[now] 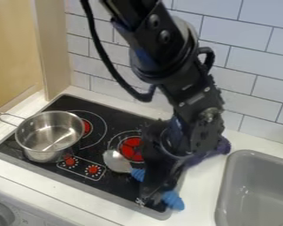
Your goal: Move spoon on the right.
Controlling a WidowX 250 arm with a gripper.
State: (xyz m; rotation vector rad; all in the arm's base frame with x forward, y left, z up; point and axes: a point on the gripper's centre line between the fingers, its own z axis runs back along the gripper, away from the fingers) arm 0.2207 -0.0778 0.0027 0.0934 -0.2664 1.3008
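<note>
My black gripper (153, 194) hangs down over the front right part of the stovetop, across the handle of the spoon. The spoon (117, 161) has a silver bowl lying over the black cooktop, left of the gripper. Its blue handle (173, 201) runs toward the lower right, and its end comes out on the gripper's right side, by the stove's front right corner. The middle of the handle is hidden behind the gripper, so whether it is held there cannot be made out.
A steel pot (48, 136) with a wire handle stands on the left of the stove (114, 187). A purple object (220, 148) lies behind the gripper, partly hidden. At the right is a grey sink (222, 190), and a tiled wall (250, 57) rises behind.
</note>
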